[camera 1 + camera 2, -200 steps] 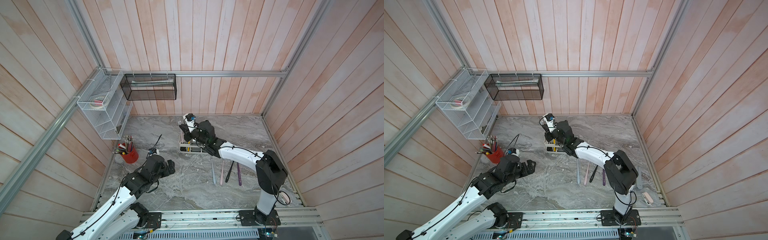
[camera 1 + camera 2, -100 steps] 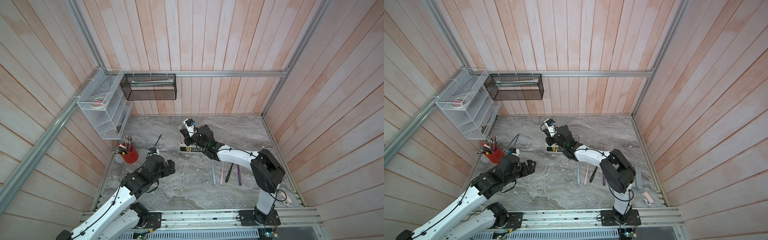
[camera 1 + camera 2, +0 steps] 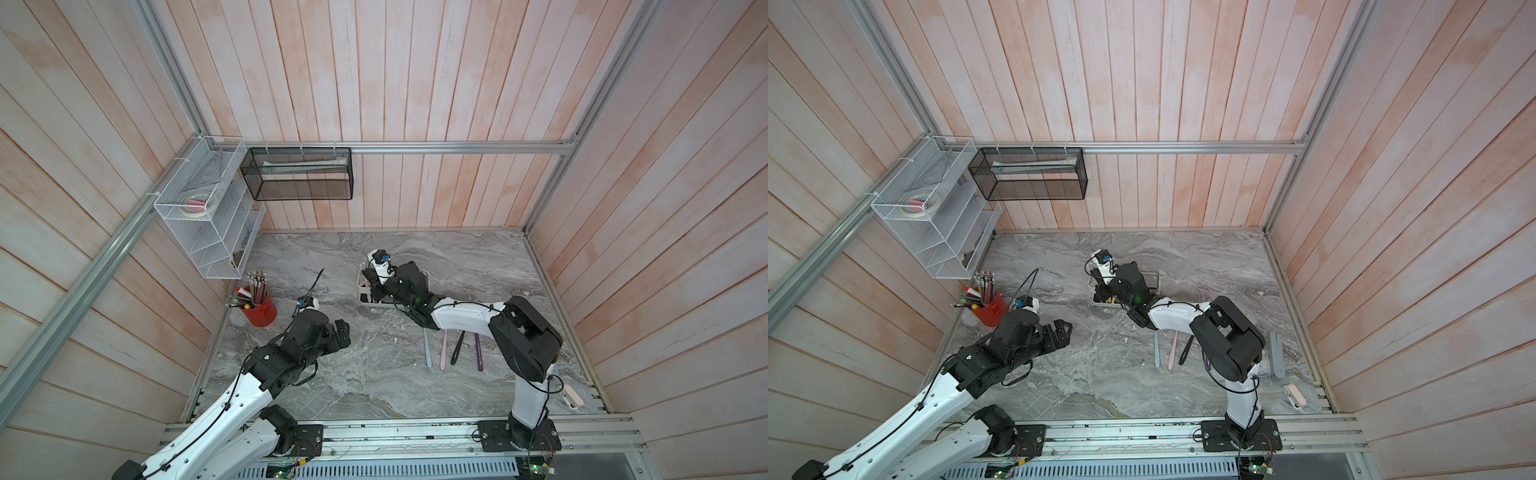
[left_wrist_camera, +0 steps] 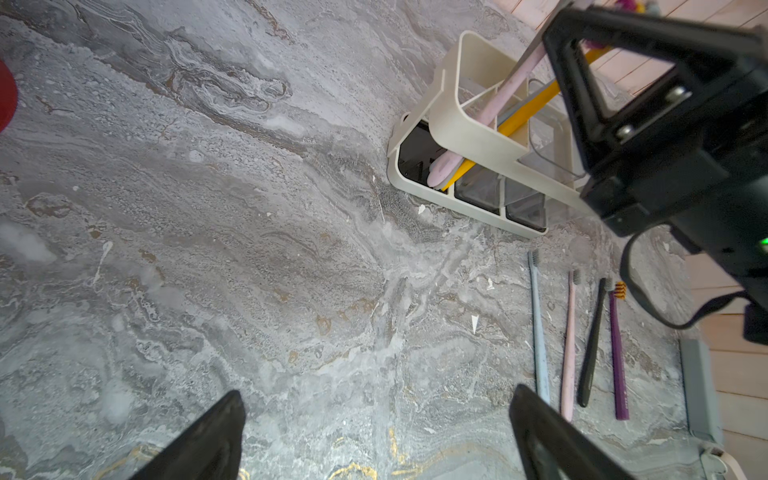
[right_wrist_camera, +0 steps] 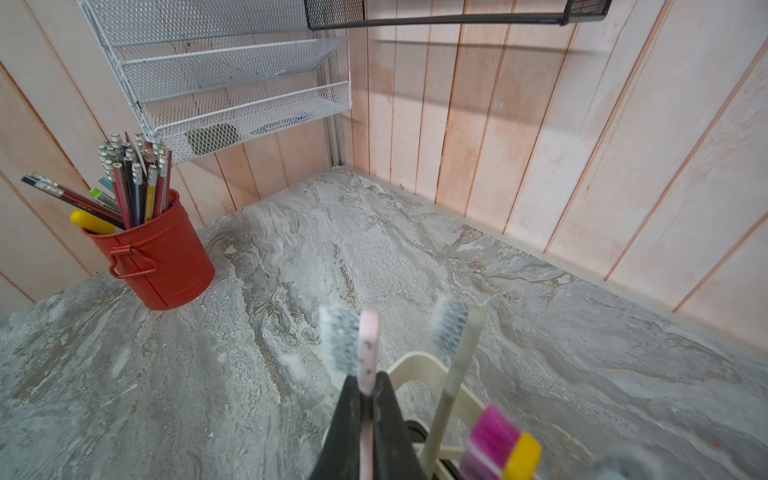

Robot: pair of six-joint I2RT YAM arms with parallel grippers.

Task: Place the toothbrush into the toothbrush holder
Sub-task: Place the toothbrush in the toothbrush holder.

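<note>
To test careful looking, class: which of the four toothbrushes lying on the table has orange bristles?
The purple toothbrush, at the row's end beside the black toothbrush; that one, the blue toothbrush and the pink toothbrush have grey bristles.

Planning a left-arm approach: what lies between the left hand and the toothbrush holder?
Only bare marble tabletop between the left hand and the toothbrush holder, as the left wrist view shows. The four loose toothbrushes lie off to one side.

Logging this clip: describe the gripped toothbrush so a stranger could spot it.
On the grey marble tabletop, find the cream oblong plastic toothbrush holder. In its slotted end stands the pink speckled toothbrush, the only one pinched by the shut right gripper; the yellow toothbrush beside it stands free.
</note>
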